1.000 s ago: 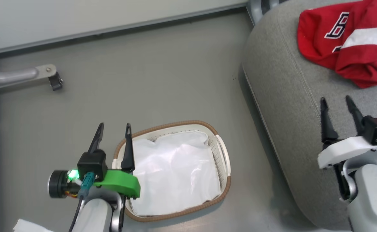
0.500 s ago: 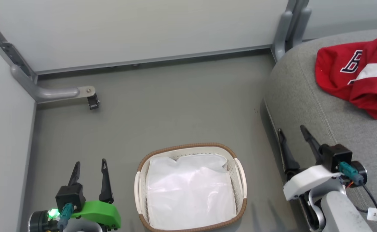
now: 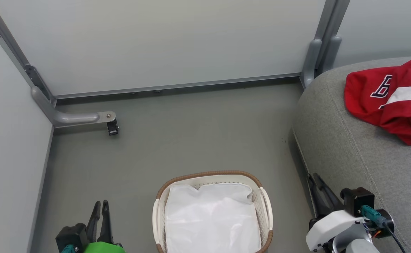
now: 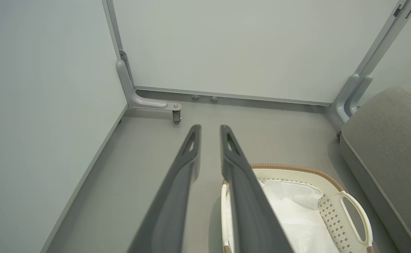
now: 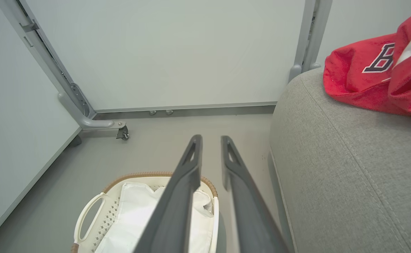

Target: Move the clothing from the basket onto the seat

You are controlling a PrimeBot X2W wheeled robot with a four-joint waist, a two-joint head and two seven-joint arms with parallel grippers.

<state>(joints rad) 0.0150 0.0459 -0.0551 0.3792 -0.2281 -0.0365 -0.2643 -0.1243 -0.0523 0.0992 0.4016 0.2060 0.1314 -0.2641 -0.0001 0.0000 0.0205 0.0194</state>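
The red clothing [image 3: 391, 102] with a white stripe and block lettering lies bunched on the grey seat [image 3: 349, 151] at the right; the right wrist view has the clothing [image 5: 363, 80] on the seat [image 5: 331, 158] too. The basket [image 3: 209, 174] stands on the floor at bottom centre, with just its white liner [image 3: 212, 218] inside. My left gripper [image 3: 101, 203] hangs left of the basket, fingers close together with a narrow gap and nothing between them [image 4: 210, 128]. My right gripper [image 3: 313, 175] sits between basket and seat, equally narrowed and empty [image 5: 211, 137].
Pale wall panels close off the back and left. A grey metal foot with a small black castor [image 3: 112, 126] juts from the left corner. Upright grey posts [image 3: 317, 52] stand at the seat's far corner. Grey floor [image 3: 191, 133] lies beyond the basket.
The head view has tilted up, so everything sits lower in the picture. Both grippers have narrowed from wide open to a small gap and drawn back toward the bottom edge.
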